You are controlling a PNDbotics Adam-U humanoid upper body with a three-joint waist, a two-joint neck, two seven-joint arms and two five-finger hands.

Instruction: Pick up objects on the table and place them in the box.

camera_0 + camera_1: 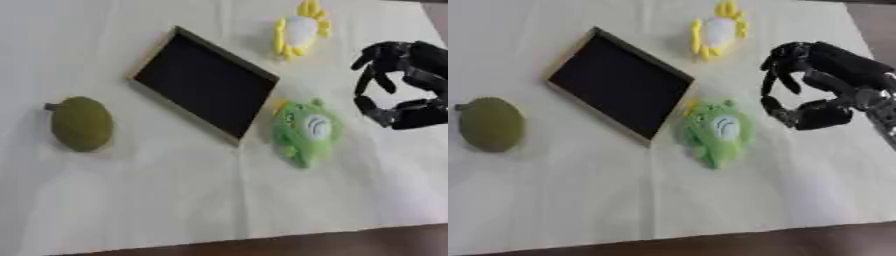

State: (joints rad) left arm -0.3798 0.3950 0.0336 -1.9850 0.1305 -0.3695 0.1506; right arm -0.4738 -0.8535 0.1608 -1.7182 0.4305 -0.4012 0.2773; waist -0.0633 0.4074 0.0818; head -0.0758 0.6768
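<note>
The table [175, 200], under a pale cloth, fills both views; nothing on it has yet gone into the box, so the task reads as at its start. The box [203, 82] is the biggest thing there, a shallow dark tray with a tan rim, lying askew just above centre with its long axis running from ten o'clock to four o'clock; its inside looks bare.

The right hand [820, 92] comes in from three o'clock, hanging over the cloth with fingers and thumb curved toward each other into a ring, a fingertip meeting the thumb tip and nothing in it; the left hand shows in neither view, so the right hand is the only one placed to act.

The green plush toy [306, 131] lies just beside the box's lower right corner, its long axis tilted from twelve toward five o'clock; it sits at about eight o'clock from the right hand's fingertips, near but apart. That is the relation the next move turns on; I judge the hand must travel down and toward the centre to straddle the toy across its narrow width.

The olive-green round fruit [80, 123], with a short stem, rests at nine o'clock, well apart from the hand. The yellow and white flower toy [301, 30] lies at one o'clock, beyond the box's far corner.
</note>
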